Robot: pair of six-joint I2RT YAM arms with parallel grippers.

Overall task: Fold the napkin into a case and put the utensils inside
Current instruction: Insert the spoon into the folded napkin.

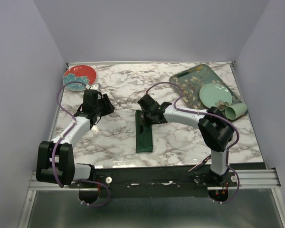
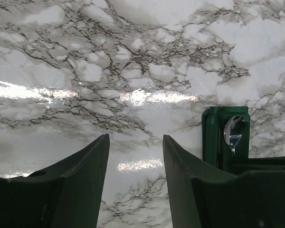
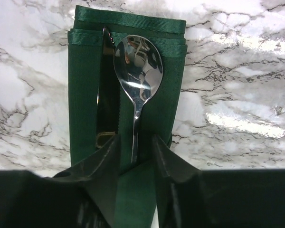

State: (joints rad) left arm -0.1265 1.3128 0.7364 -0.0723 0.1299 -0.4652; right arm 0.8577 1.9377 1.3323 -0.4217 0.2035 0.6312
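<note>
R gripper (image 3: 135,140) hovers low over the case (image 3: 85,104), jaws parted narrow and straddling the spoon (image 3: 137,66) handle w/ a sliver of gap each side. I read that as not clamped, holding nothing. The handle runs straight btwn my fingers (image 3: 109,156), parallel to the case's long axis, which goes near-far mid-table in the top view (image 1: 144,137). The bowl end pokes out past my fingertips, prob. the far end, but the gripper (image 1: 148,108) hides it from above. The knife (image 3: 107,85) lies just left of the spoon, touching or nearly so, same heading.

My guess is the next move is a clean lift off, straight up, so neither finger drags the handle sideways.

L gripper (image 2: 135,142) is well apart to the left, jaws mid-wide, empty, over bare tabletop (image 2: 133,57); R arm is far nearer.

The cloth is matte dark green w/ a ribbed hem band and stacked folds at the end, soft, will shift if nudged. The spoon is mirror-polished metal, slippery. The knife is dark w/ a serrated edge. The tabletop is glossy marble print w/ glare streaks.
</note>
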